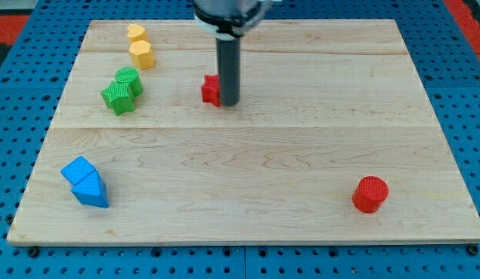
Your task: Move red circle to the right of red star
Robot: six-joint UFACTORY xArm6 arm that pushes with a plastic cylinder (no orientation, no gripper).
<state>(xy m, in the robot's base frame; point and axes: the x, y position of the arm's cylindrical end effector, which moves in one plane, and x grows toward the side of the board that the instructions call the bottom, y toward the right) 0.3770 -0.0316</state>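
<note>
The red circle, a short red cylinder, stands alone near the right of the near edge of a pale wooden surface. It is well apart from everything else. The red star sits far from it, toward the far side and a little left of centre. A dark upright rod comes down from the top of the view, and my tip rests just beside the star's right side, touching it or nearly so; the rod hides part of the star. There are no fingers on this arm, only the plain rod, so nothing is held.

To do this step well, my judgement is that the tip should leave the star without nudging it, travel around to the near right side of the circle, and then push it diagonally toward the far left. The push should go through the circle's middle, since a round block slips off line easily. It should stop short of the star.

Further left, two green blocks touch each other, two yellow blocks stand behind them, and two blue blocks sit at the near left corner. All lie clear of the likely path.
</note>
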